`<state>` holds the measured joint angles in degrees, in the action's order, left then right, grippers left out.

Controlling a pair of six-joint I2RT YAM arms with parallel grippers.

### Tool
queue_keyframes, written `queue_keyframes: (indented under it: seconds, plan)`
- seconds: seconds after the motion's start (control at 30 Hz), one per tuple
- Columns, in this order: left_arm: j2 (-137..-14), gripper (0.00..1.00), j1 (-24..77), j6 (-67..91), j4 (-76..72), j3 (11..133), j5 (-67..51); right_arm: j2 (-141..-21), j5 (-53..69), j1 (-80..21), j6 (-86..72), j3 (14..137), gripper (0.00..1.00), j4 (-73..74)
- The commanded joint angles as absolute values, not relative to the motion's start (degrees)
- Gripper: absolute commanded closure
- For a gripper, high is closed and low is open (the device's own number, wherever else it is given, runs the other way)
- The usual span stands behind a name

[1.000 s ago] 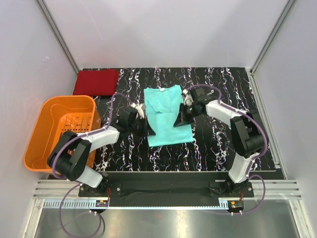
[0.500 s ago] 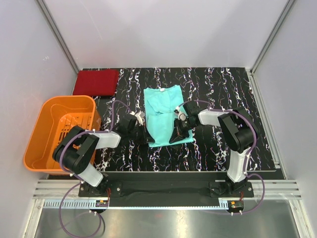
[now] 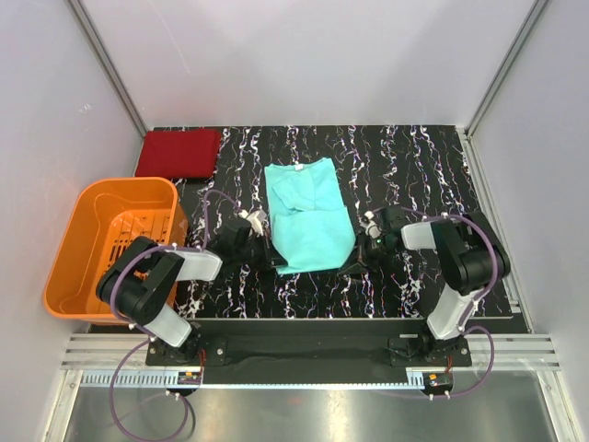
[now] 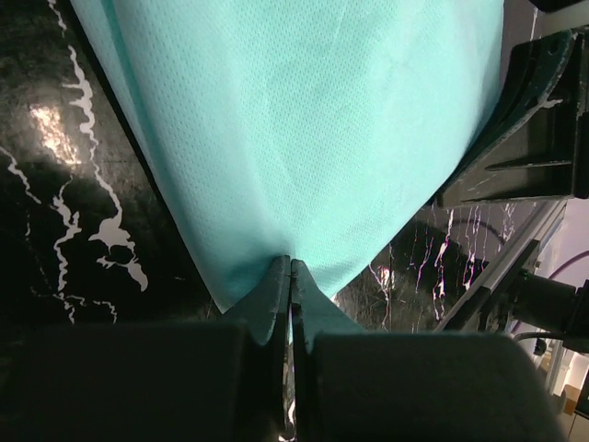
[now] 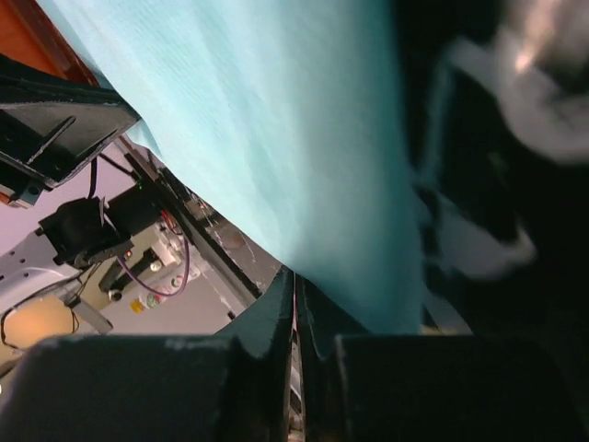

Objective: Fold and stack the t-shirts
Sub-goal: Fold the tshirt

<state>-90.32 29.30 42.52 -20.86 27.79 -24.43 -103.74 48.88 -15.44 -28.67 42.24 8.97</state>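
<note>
Teal t-shirt (image 4: 304, 120) corner at left gripper (image 4: 291, 262)

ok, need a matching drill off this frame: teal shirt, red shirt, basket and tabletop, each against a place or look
Things:
1. teal t-shirt
2. dark red t-shirt
3. orange basket
4. table

Place or look:
A. black with white veining
B. neat rectangle at the far left corner
C. standing at the table's left edge
D. laid out mid-table

Pairs: 1-D, 2-B, 3-C, 4-A
</note>
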Motion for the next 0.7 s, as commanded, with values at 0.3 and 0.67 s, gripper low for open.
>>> queue_keyframes:
  seconds: [0.3, 0.67]
  plan:
    - [-75.3, 0.73, 28.1, 35.8, -4.9, 37.0, -27.2, -91.0, 42.5, -13.6, -27.5, 51.0, 0.76, 14.7]
    - [-105.3, 1.0, 20.4, 32.4, 1.7, 73.9, -34.0, -108.1, 45.2, -13.5, -31.5, 73.1, 0.71, 14.2]
